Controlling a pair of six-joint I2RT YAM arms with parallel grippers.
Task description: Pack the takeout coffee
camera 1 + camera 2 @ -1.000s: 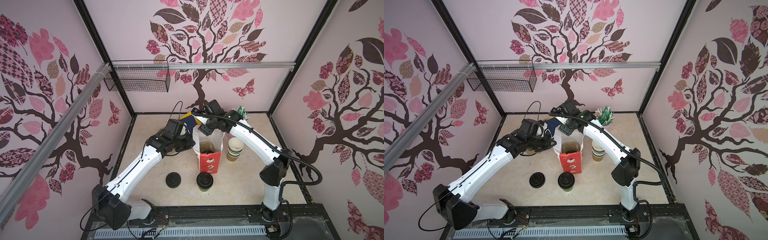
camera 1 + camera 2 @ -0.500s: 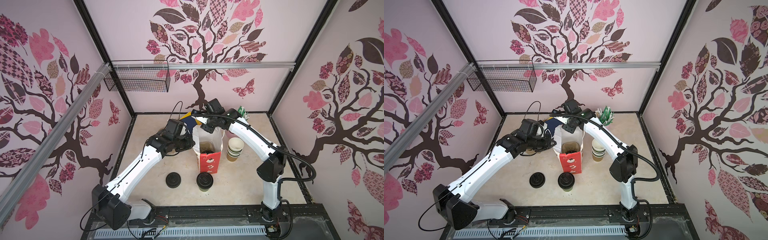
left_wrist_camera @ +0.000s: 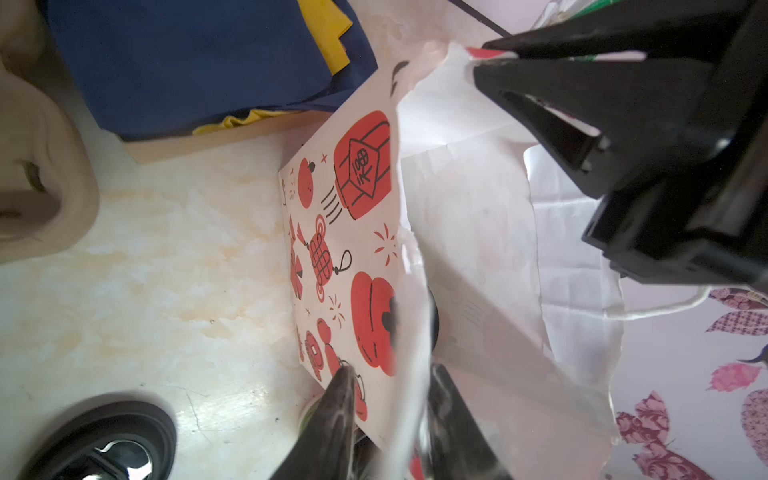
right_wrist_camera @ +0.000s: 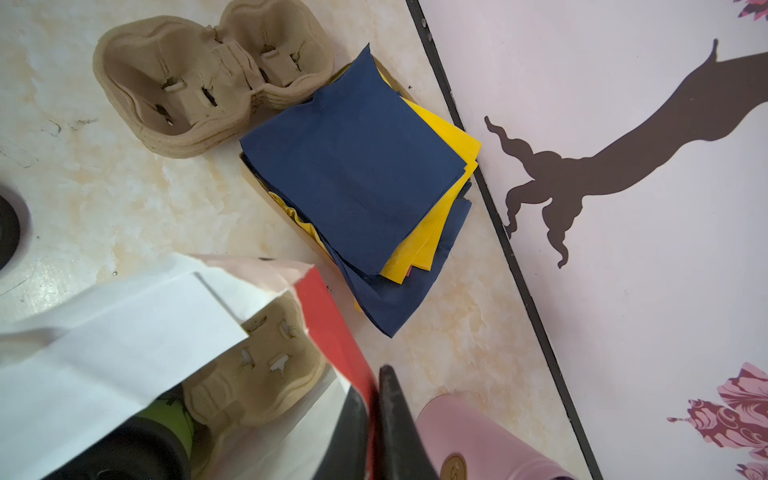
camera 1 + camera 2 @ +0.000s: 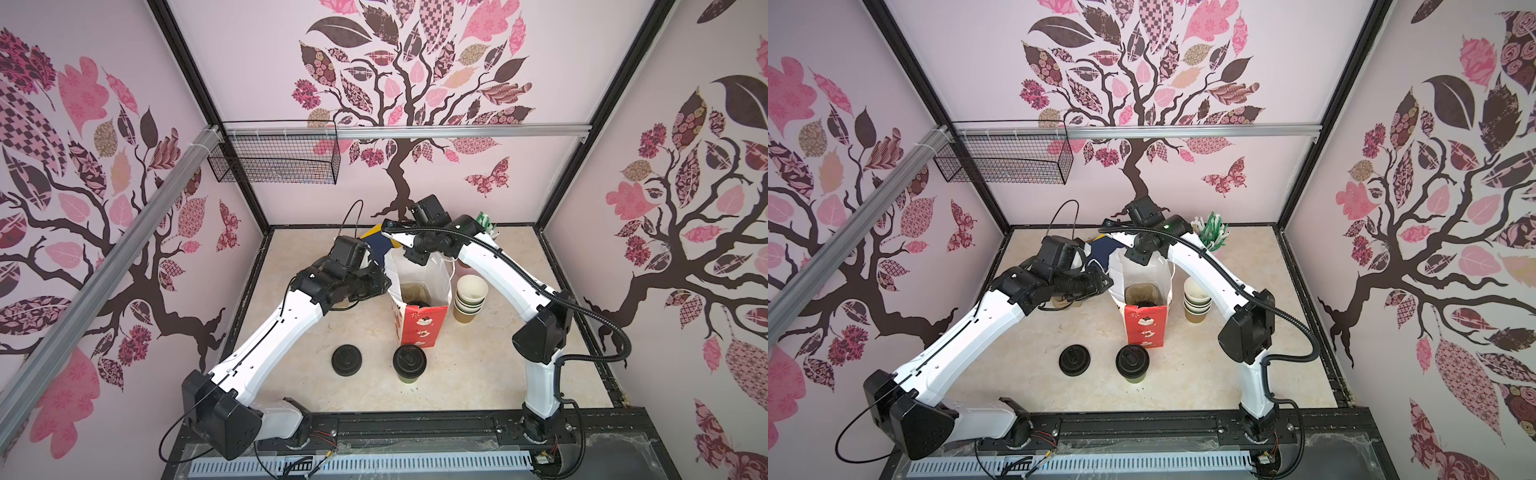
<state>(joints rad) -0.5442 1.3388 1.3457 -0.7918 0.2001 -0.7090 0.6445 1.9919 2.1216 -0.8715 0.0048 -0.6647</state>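
At the centre of the beige marbled tabletop, an upright red-and-white printed paper bag is pinched at its rear rim by the closed right gripper. Its left wall is straddled by the parted jaws of the left gripper. One black-lidded greenish paper cup is seated inside the bag; the second lidded cup is stood just in front of it.

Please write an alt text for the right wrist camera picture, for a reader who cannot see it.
The right gripper pinches the red edge of an open paper bag; inside are a pulp cup carrier and a black-lidded coffee cup. Beyond the bag lie stacked empty carriers and navy and yellow napkins.
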